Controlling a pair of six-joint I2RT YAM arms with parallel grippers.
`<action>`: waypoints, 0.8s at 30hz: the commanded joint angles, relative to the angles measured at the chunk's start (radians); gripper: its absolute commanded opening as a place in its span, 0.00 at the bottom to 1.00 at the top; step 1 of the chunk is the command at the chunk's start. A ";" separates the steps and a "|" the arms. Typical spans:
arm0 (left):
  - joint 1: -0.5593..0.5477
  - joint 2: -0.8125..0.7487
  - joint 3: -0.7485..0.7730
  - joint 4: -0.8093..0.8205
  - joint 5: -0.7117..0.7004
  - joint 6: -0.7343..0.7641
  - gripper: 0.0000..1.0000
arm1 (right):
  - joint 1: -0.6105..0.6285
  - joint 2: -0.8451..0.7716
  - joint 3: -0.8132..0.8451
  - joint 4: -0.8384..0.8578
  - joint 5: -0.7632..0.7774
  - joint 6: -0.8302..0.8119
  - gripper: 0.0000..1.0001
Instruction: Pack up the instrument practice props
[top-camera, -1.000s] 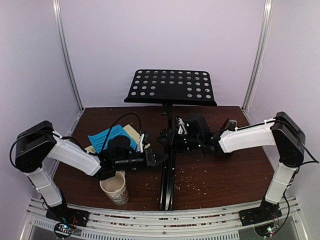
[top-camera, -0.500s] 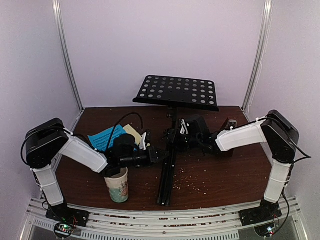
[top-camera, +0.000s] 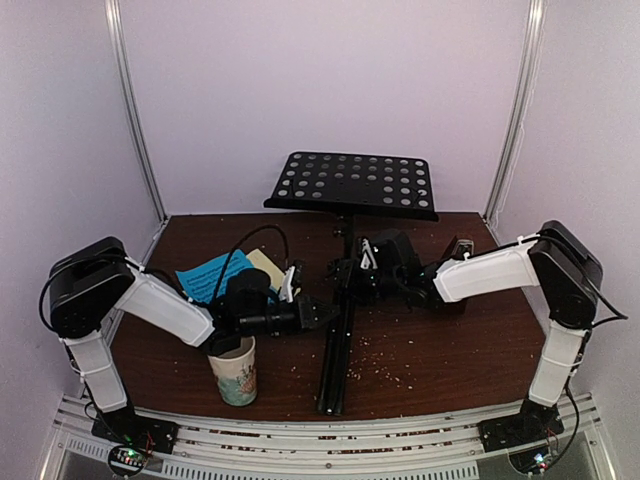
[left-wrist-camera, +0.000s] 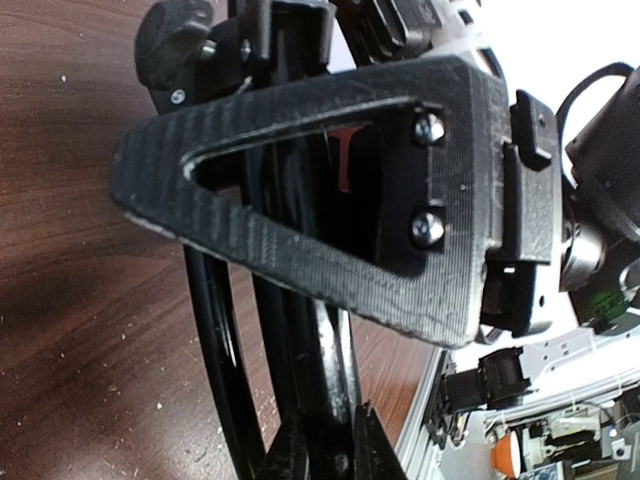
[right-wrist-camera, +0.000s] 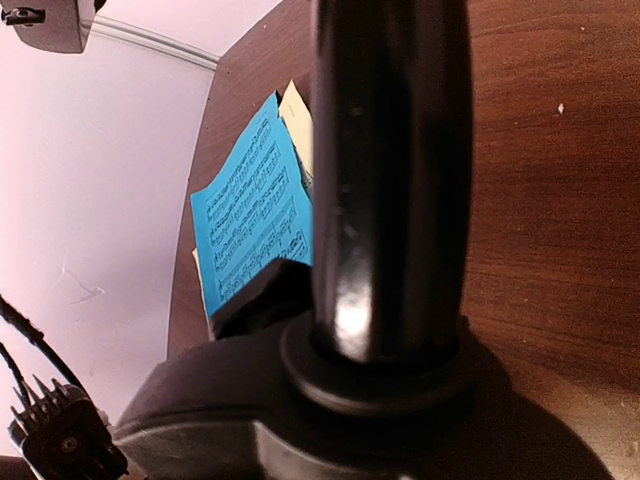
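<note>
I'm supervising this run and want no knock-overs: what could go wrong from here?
The left arm passes close by the mug; a swing could topple it. The music stand, gripped low by the left gripper and right gripper, looks top-heavy and may tip or twist.

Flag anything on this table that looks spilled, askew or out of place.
Pale crumbs lie scattered on the table right of the music stand. The mug stands close under the left arm, easy to knock.

Robot lab enclosure, plain lilac walls (top-camera: 320, 90), aluminium frame posts (top-camera: 135, 110), slotted base rail (top-camera: 330, 425)
</note>
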 joint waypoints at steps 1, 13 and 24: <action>-0.058 -0.113 0.021 0.136 0.101 0.171 0.00 | -0.003 -0.071 0.007 0.006 0.128 -0.162 0.00; -0.088 -0.219 0.088 -0.078 0.040 0.300 0.00 | 0.022 -0.165 0.014 -0.009 0.153 -0.163 0.00; -0.073 -0.067 0.124 0.006 0.069 0.286 0.00 | 0.019 -0.057 0.021 -0.028 0.147 -0.166 0.00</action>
